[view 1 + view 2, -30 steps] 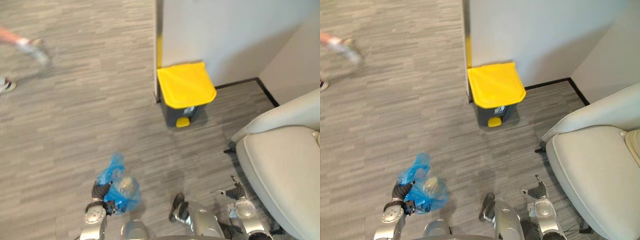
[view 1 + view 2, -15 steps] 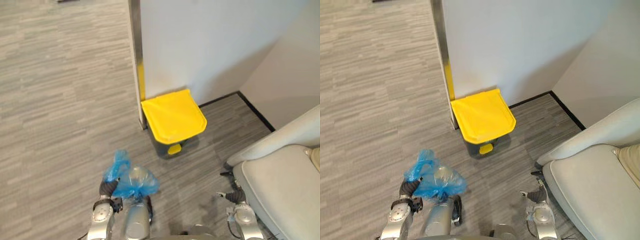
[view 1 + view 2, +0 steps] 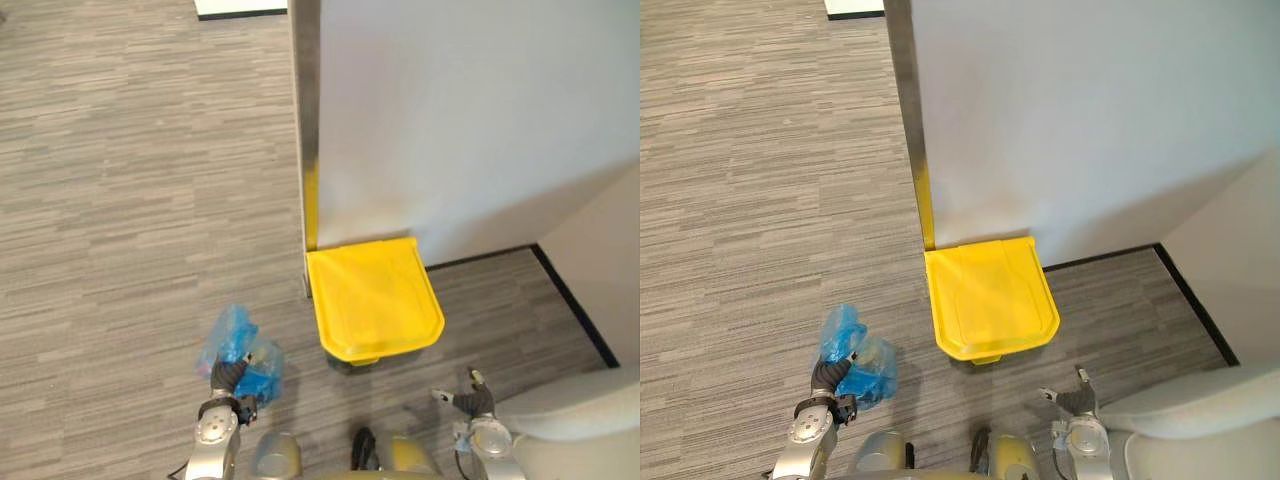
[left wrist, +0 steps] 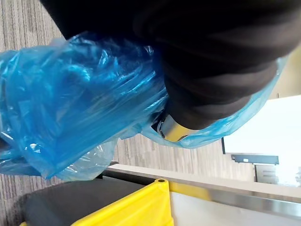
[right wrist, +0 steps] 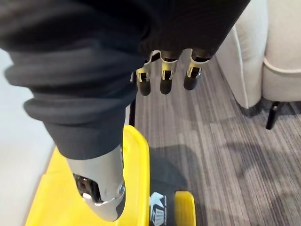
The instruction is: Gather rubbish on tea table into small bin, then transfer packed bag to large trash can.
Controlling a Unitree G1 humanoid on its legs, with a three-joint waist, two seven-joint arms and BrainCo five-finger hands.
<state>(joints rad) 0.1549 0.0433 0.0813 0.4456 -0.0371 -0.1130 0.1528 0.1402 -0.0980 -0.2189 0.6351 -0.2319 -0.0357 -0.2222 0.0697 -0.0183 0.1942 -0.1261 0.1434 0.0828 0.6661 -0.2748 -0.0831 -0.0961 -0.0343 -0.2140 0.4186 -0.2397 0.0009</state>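
Nearest, left hand [image 3: 226,376] clenched round the neck of the blue bag [image 3: 243,348], carried above the floor [image 3: 120,250] left of the can. Right hand [image 3: 470,402] slack-fingered, empty. View has shifted over the last second: yellow-lidded can [image 3: 375,300] now just ahead, lid down. Judged: approach nearly complete, lid unopened

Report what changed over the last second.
The view has shifted as the robot closed in on the trash can, now just ahead. The left hand still grips the blue bag; the right hand stays open and empty; the lid stays shut.
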